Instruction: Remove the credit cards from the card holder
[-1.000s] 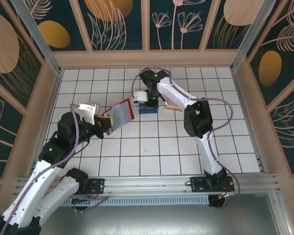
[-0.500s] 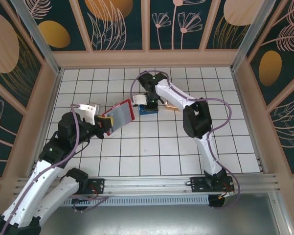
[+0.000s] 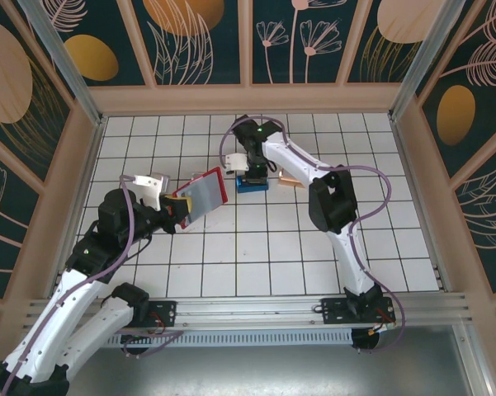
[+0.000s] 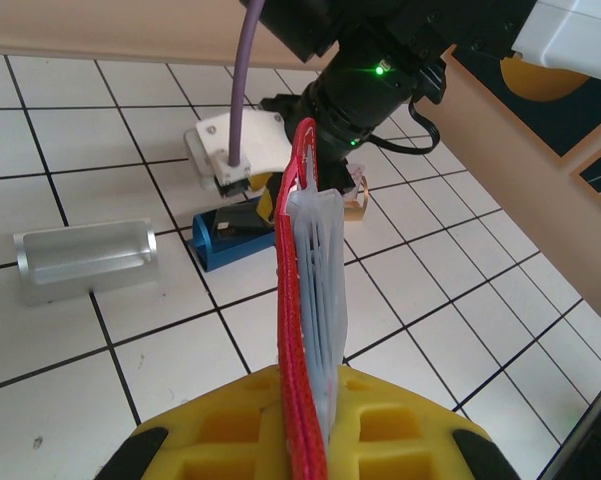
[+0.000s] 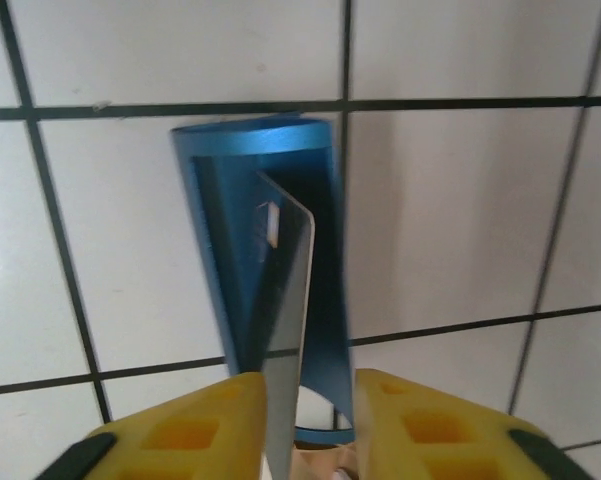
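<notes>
White-tiled tabletop (image 3: 231, 264) with dark grid lines, closed in by a pale wooden frame (image 3: 248, 99) and dark panels (image 3: 206, 58) painted with leaves and orange discs. From the top camera: left fingers (image 3: 179, 206) clenched on one edge of the card holder (image 3: 205, 191), red, opened out, greyish pockets turned upward, lifted off the tiles to the left of the middle. Just beside the left wrist, a silver block (image 3: 153, 181). Further back, near the middle, right fingers (image 3: 252, 173) pointing down over a blue block (image 3: 252, 186); near it on the right, a copper block (image 3: 290, 178). From the left wrist camera: card holder (image 4: 298, 300) seen edge-on, upright, gripped at its lower end between the yellow left fingers (image 4: 230, 425), pale pockets fanning a little to the right of the red cover. On the tiles to the left, silver block (image 4: 85, 262) lying flat; behind the card holder, blue block (image 4: 225, 240) under the right arm (image 4: 380, 40), green light (image 4: 380, 68) on. From the right wrist camera: right fingers (image 5: 230, 420) parted, not pressing; between them a pale credit card (image 5: 288, 290) standing on edge inside the channel of the blue block (image 5: 215, 220), close against one pad, a clear gap to the other. Impossible to tell whether touching that near pad or not.
</notes>
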Tool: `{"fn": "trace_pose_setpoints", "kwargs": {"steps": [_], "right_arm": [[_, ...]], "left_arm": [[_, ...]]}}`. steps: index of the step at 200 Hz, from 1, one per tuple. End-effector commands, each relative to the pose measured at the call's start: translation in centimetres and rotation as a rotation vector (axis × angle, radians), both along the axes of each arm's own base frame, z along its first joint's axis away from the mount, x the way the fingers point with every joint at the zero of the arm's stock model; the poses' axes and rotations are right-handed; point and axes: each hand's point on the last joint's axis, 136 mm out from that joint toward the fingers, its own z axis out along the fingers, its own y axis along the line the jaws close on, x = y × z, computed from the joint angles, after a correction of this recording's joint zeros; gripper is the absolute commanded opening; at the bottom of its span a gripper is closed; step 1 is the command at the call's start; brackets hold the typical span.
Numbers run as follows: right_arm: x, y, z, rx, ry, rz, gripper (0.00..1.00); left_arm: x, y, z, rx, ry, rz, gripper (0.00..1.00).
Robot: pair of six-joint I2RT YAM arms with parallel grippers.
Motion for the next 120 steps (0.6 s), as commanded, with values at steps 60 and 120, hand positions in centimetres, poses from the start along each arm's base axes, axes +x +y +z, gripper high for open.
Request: {"fn": "trace_pose_setpoints", "kwargs": {"steps": [60, 120], "right_arm": [[5.6, -0.3, 3.6, 0.013, -0.249, -0.106, 0.48], [4.7, 1.6, 12.5, 0.431, -0.179, -0.398, 0.60]], "left_arm": [[0.0, 0.0, 1.6, -0.027, -0.041, -0.005, 0.00], [0.8, -0.7, 2.4, -0.068, -0.066, -0.013, 0.00]]}}
